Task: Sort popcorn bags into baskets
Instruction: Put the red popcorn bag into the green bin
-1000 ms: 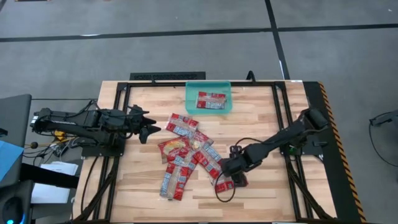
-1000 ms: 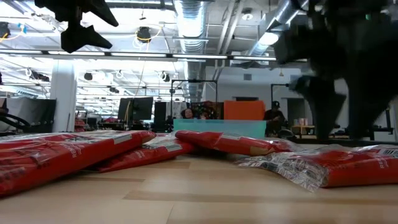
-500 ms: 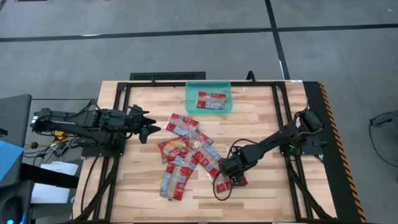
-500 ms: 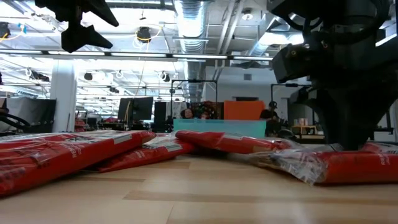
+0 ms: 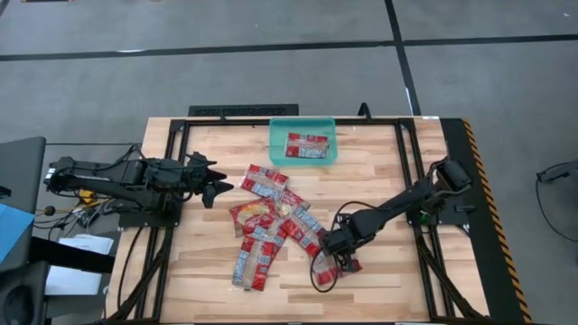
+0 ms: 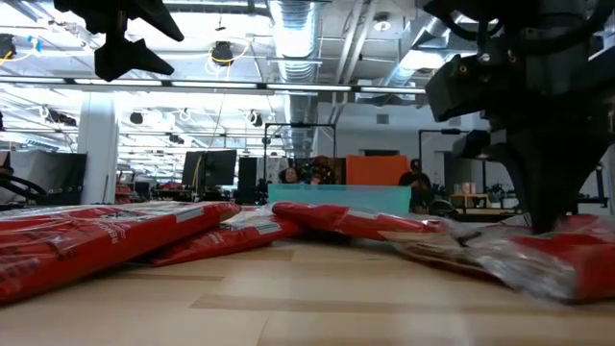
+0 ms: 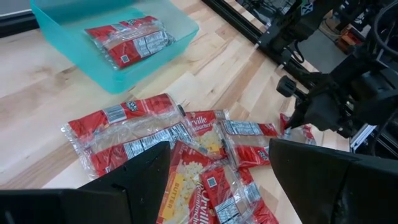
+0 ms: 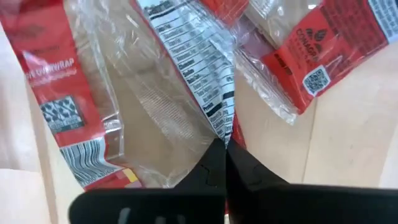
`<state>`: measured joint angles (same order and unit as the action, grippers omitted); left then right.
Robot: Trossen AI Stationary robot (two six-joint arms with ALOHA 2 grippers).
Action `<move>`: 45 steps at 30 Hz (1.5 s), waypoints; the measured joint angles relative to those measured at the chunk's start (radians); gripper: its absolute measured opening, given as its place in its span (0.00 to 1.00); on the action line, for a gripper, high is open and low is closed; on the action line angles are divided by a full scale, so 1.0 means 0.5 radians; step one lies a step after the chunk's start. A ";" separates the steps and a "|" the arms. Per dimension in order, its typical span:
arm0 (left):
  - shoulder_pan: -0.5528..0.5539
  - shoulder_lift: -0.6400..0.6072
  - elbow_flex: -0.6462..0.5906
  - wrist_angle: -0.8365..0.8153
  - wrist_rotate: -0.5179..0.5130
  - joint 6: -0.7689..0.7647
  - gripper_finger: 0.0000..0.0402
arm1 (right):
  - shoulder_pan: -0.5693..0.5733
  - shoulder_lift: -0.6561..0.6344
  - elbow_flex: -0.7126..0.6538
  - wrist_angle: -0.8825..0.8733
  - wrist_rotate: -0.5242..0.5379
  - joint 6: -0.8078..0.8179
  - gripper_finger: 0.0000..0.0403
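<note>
Several red popcorn bags (image 5: 271,221) lie overlapping in a loose pile on the middle of the wooden table. One more bag (image 5: 307,145) lies flat in the teal basket (image 5: 276,144) at the far edge. My right gripper (image 5: 332,256) points down at the pile's near right end. It is shut on a red bag with a clear back (image 5: 325,271), also in the low view (image 6: 567,264). My left gripper (image 5: 217,186) hangs open above the table's left side, clear of the pile. Its wrist view looks over the bags (image 7: 143,130) and the basket (image 7: 68,43). My right gripper pinches a raised crease of the bag's clear wrap (image 8: 219,121), beside the nutrition label, between its two shut fingertips (image 8: 214,163). The fingers come from above, pointing almost straight down. The bag lies on the table (image 6: 538,274), its wrap crumpled around the fingers.
Black frame rails (image 5: 411,181) run along the table's left, right and far sides. Bare wood (image 5: 379,171) lies between the pile and the right rail, and along the near edge (image 5: 289,302). A black cable (image 5: 318,282) loops beside the held bag.
My right gripper has shut on the red bag at the pile's near right end, staying in place. The bag's wrap has bunched up between the fingers, and its near end has shifted a little on the table.
</note>
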<state>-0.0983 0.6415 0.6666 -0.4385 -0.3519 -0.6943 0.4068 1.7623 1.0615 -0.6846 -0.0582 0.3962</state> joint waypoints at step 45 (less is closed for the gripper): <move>0.002 0.400 0.000 0.477 0.079 0.041 0.65 | -0.477 -0.895 0.002 0.156 0.377 0.023 0.01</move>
<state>-0.0975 0.8415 0.6666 -0.2002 -0.3126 -0.6741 0.1682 1.3148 1.0626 -0.6068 0.1304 0.4077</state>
